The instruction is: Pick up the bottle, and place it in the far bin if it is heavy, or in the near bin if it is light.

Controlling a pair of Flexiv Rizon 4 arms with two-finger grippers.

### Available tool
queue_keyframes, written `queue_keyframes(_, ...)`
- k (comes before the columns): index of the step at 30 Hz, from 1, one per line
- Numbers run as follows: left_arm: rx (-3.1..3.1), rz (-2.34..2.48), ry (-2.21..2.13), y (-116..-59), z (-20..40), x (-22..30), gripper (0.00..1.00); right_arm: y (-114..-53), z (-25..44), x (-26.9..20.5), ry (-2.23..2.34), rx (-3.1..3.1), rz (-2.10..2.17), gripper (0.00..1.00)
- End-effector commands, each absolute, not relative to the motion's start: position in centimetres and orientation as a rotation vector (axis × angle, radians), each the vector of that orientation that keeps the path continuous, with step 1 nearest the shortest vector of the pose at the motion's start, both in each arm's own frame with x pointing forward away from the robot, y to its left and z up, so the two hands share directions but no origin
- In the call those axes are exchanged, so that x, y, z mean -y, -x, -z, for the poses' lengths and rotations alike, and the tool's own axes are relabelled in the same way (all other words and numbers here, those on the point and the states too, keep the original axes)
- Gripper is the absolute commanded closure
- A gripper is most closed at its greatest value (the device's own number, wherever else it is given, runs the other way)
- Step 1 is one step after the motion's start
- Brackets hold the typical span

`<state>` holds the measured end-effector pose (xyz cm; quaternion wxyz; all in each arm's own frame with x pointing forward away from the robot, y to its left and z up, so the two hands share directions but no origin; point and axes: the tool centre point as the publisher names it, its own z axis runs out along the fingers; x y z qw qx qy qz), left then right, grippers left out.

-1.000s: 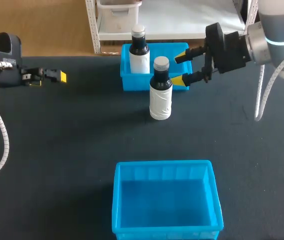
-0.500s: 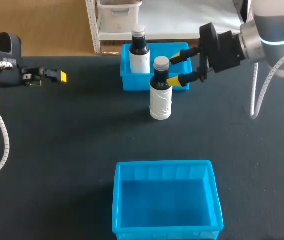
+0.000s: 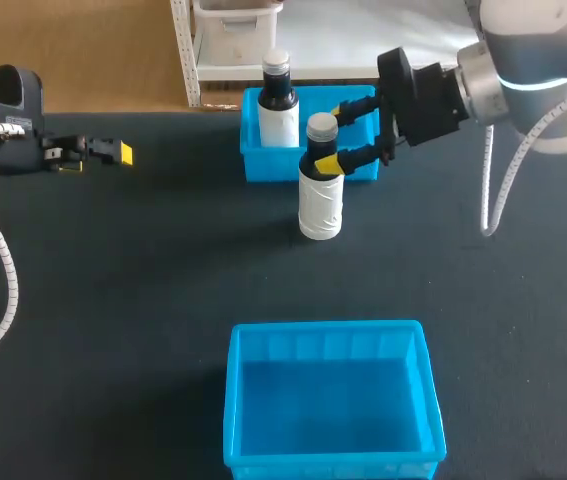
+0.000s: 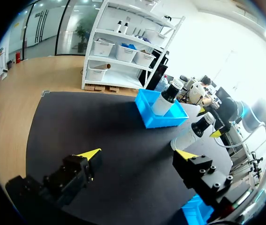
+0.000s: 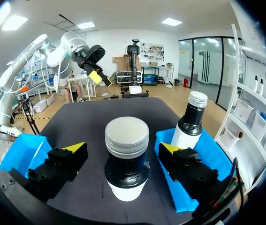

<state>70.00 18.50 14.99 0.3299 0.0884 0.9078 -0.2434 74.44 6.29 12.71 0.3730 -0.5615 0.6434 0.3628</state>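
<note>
A white bottle (image 3: 320,185) with a dark neck and silver cap stands upright on the black table (image 3: 143,270), just in front of the far blue bin (image 3: 263,160). My right gripper (image 3: 334,135) is open, one yellow-tipped finger on each side of the bottle's neck. In the right wrist view the bottle (image 5: 126,159) stands between the fingers (image 5: 74,150) with a gap on both sides. The near blue bin (image 3: 328,400) has nothing in it. My left gripper (image 3: 113,152) hangs open at the far left, away from the bottle (image 4: 191,133).
A second, similar bottle (image 3: 278,100) stands inside the far bin, close behind and left of the one on the table; it also shows beside my right gripper (image 5: 191,122). Open black tabletop lies between the two bins.
My right gripper has moved left from beside the far bin until its open fingers straddle the bottle's neck. The bottle and the left arm have not moved.
</note>
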Motion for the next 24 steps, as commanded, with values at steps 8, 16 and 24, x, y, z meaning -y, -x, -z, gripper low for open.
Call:
queue_keyframes(8, -2.375, 0.637, -0.231, -70.0, -14.99, -18.5, 0.0, -74.96, -12.18, -6.68, 1.448, -1.647, -0.952, 0.0)
queue_keyframes(16, -2.375, 0.637, -0.231, -70.0, -14.99, -18.5, 0.0, -75.56, -11.93, -6.78, 1.438, -1.652, -0.961, 0.0)
queue_keyframes(24, -2.375, 0.637, -0.231, -70.0, -14.99, -18.5, 0.0, -75.7, -11.73, -7.05, 1.437, -1.65, -0.974, 0.0)
